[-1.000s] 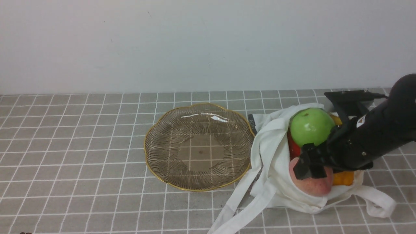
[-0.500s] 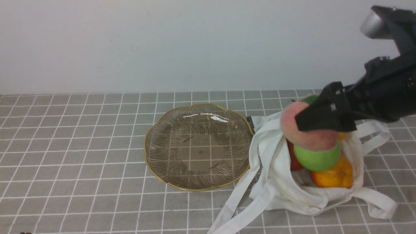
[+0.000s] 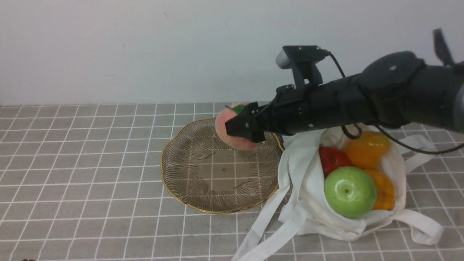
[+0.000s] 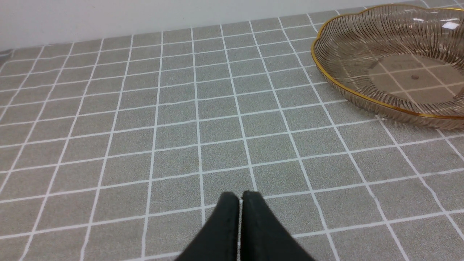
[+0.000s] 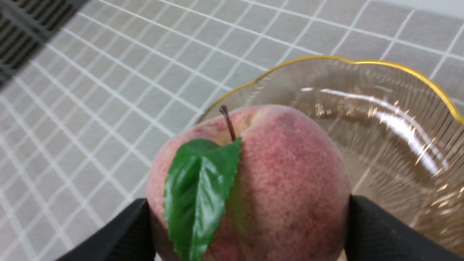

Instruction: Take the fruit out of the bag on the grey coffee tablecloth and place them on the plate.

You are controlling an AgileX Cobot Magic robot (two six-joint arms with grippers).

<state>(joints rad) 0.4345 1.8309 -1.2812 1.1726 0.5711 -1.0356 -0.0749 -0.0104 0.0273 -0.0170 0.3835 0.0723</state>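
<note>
My right gripper [image 3: 240, 128] is shut on the fuzzy pink peach [image 3: 229, 123] and holds it in the air over the far right part of the plate [image 3: 170, 188]. In the right wrist view the black fingers press both sides of the peach [image 5: 275, 174], leaf up, with the plate's gold rim [image 5: 398, 70] beyond. The white bag [image 3: 308, 203] lies open to the right of the plate, holding a green apple [image 3: 349, 192], a red apple [image 3: 331, 159] and two orange fruits [image 3: 366, 145]. My left gripper [image 4: 240, 197] is shut and empty, low over the grey coffee tablecloth [image 4: 181, 108].
The bag's long straps [image 3: 264, 224] trail toward the front edge, close to the plate's near right rim. A white wall closes off the back of the table. In the left wrist view the plate [image 4: 362, 98] lies well away from the left gripper.
The right arm lifted the peach out of the bag and carried it left to above the plate. The green apple rolled toward the bag's front.
</note>
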